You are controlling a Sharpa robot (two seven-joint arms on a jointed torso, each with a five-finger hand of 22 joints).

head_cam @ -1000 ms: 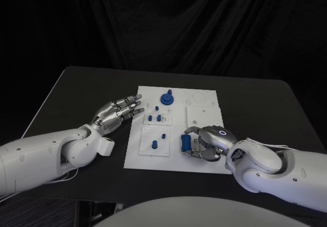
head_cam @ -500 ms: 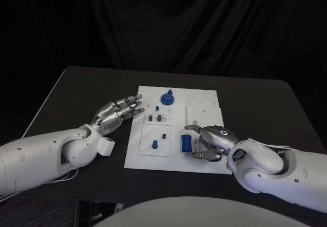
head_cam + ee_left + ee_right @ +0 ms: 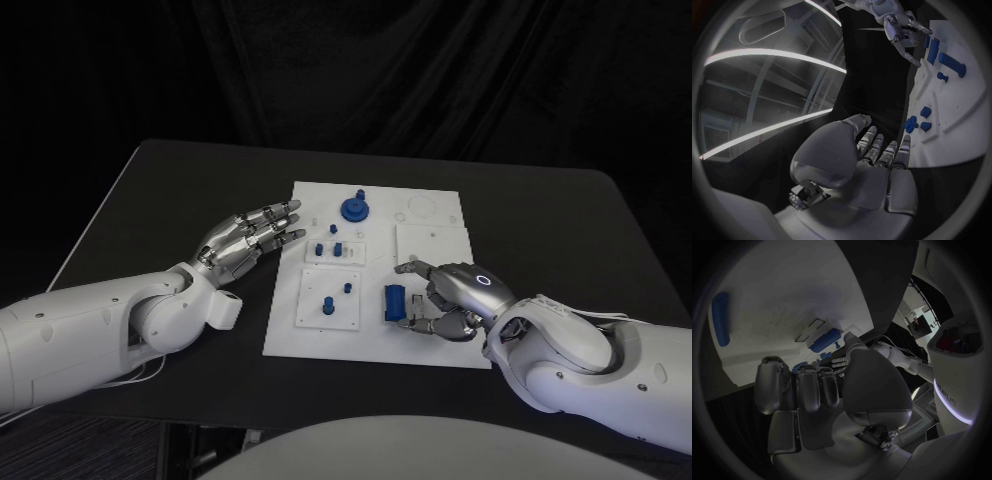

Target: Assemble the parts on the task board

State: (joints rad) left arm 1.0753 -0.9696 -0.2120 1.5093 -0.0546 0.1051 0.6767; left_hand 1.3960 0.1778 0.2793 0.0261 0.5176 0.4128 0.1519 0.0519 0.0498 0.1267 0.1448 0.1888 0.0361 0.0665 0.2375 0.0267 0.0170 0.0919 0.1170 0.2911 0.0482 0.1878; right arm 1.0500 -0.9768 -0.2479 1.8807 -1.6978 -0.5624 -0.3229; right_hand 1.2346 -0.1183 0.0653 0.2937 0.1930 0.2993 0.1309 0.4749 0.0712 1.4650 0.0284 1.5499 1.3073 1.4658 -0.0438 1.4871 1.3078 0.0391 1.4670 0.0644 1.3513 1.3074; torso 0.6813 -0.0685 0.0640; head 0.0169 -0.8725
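Two silver hands flank a white task board (image 3: pixel 433 345) on a black table (image 3: pixel 173 180), seen from the robot's head. Its left hand (image 3: pixel 248 240) hovers just beside the board's edge, fingers straight, slightly fanned, holding nothing. Off its fingertips stand small blue pegs (image 3: pixel 335 247), and further on a round blue part (image 3: pixel 353 209). Its right hand (image 3: pixel 450 298) sits over the board's near end, fingers curled downward. An oblong blue part (image 3: pixel 394 301) lies on the board just beside those fingertips; whether they touch it cannot be told. Past that part, away from the right hand, two more small blue parts (image 3: pixel 336 300) stand in a raised panel.

From the left wrist, the left hand (image 3: pixel 870 160) shows flat, its fingers (image 3: pixel 879 150) close together with nothing between them. Small blue pieces (image 3: pixel 918 120) sit on the board (image 3: pixel 961 130) just beyond the fingertips. Far beyond, the right hand (image 3: pixel 901 25) hangs over the board.

From the right wrist, the right hand (image 3: pixel 817 390) shows fingers (image 3: pixel 773 385) bent and side by side, nothing visible inside them. The oblong blue part (image 3: pixel 720 312) lies on the board (image 3: pixel 786 290), apart from the fingertips.

Judging from this, the step in hand is picking up the oblong part. Doing it well means settling fingers on both long sides before lifting, keeping it level, and leaving the neighbouring pegs undisturbed.
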